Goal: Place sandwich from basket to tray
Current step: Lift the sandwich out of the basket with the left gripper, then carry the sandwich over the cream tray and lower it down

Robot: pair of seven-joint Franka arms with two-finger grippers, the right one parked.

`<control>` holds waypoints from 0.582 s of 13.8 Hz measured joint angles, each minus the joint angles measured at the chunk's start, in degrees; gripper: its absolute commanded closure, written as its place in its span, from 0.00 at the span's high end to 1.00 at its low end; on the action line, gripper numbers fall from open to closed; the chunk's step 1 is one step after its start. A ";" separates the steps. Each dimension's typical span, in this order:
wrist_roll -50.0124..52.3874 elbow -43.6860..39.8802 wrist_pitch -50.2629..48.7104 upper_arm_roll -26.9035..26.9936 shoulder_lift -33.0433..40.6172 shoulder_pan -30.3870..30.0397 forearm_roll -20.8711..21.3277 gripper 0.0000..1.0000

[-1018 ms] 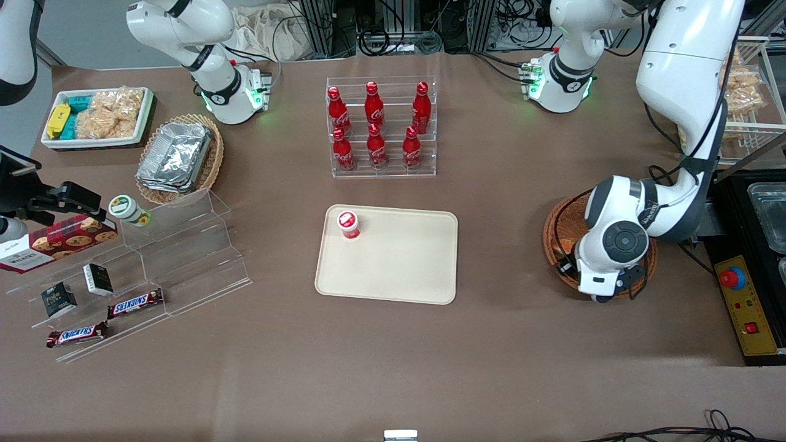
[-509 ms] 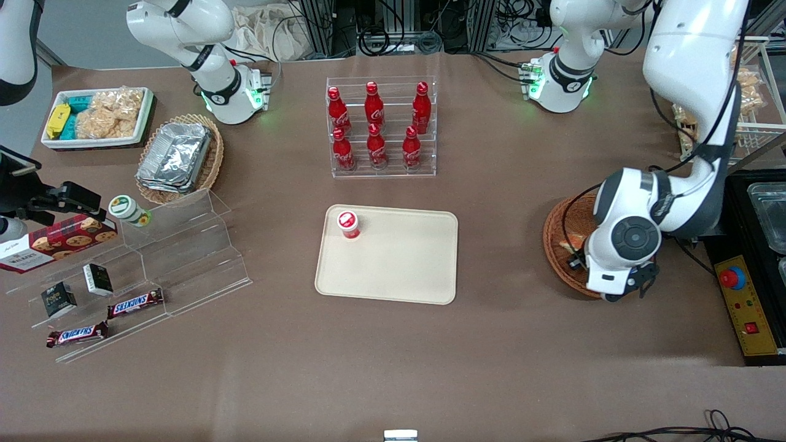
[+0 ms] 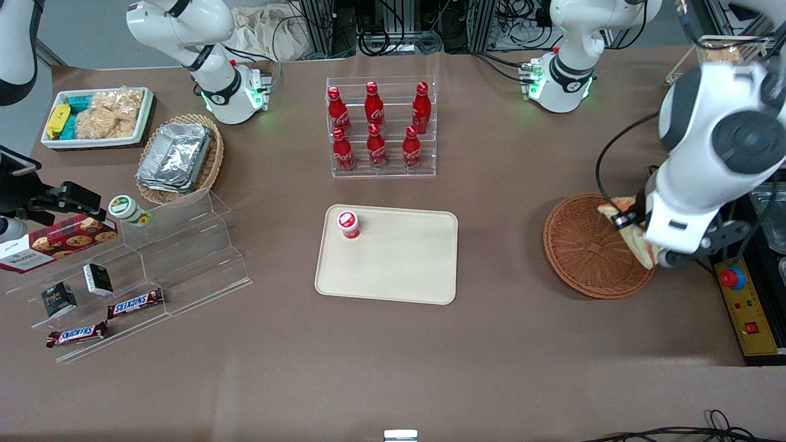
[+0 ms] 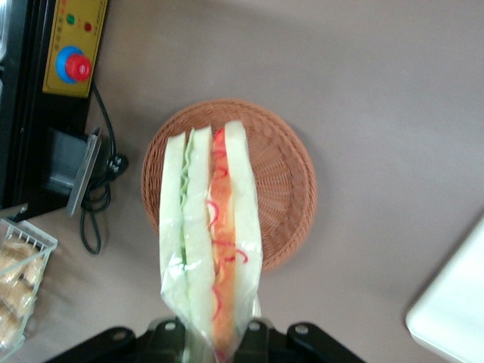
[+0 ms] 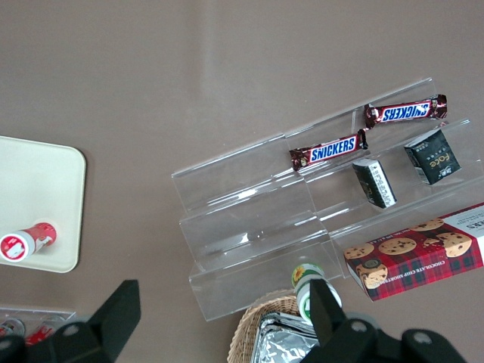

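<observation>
Lifted since earlier: gripper above wicker basket | fingers clamped on sandwich, wedge hanging over basket | tray well apart

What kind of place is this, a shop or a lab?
Likely a robotics lab staged as a snack counter: cola bottles in a clear rack, Snickers bars on acrylic steps, and the gripper holding a sandwich above a basket.

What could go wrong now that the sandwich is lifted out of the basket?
The claw grips the wrapped sandwich only at one narrow end, high above the basket, so the long hanging wedge could swing or slip free on the way. On the tray, a red-capped cup stands in one corner; a drop-off there might knock it over.
</observation>
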State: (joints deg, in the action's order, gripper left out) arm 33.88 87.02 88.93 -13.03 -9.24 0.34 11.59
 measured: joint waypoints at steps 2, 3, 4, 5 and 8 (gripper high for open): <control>-0.43 -5.05 -5.35 -3.10 1.97 0.06 -0.77 0.18; -0.35 -7.21 -7.83 -5.14 2.68 0.12 -1.34 0.18; 0.61 -9.36 -10.03 -7.32 3.16 0.19 -2.37 0.17; 2.72 -11.38 -11.52 -9.63 3.43 0.26 -3.41 0.17; 11.52 -13.89 -12.37 -18.47 3.27 0.34 -4.78 0.17</control>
State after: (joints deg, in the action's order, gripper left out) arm 45.40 73.13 76.56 -31.50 -5.98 0.68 6.81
